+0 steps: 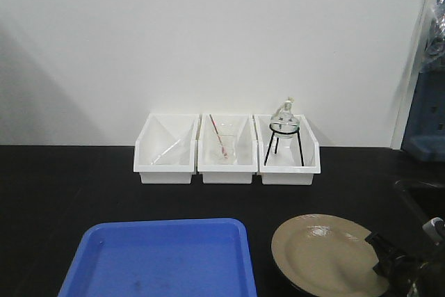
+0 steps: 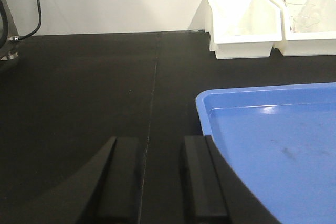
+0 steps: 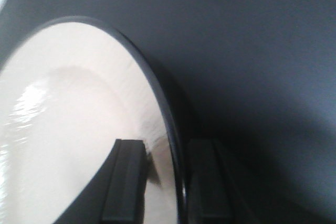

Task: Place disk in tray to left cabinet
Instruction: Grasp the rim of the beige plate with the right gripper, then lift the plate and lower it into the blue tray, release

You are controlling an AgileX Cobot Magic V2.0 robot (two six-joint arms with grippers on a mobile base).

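At front right of the black counter (image 1: 69, 186), disk (image 1: 316, 252) lying flat, tan face up, dark rim all round, a bright glare patch near its far side. Just beside it to the left but not touching, tray (image 1: 160, 262), blue, rounded corners, faint dark smudges on its floor, a strip of counter between the two. At the disk's near right edge, right gripper (image 3: 165, 187) low and straddling the rim: one finger (image 3: 123, 182) above the tan face, its shadow on the surface, the other outside the rim over the counter. Jaws parted, a gap showing on the inner side, nothing clamped. At the tray's left side, left gripper (image 2: 160, 182) well above the counter, fingers moderately apart, only bare counter between them, nothing held, one finger (image 2: 202, 177) just in front of the tray's far-left corner as seen in the left wrist view. Further back, in a row against the white wall, three white bins, well apart from tray and disk: left bin (image 1: 165, 151) with something clear and slanted, too faint to name; middle bin (image 1: 224, 161) with a beaker (image 1: 224, 147) and a thin reddish rod; right bin (image 1: 288, 165) with a round flask (image 1: 284, 119) on a black tripod (image 1: 283, 145). At the far left of the left wrist view, a black cable (image 2: 37, 3) hanging down the wall.
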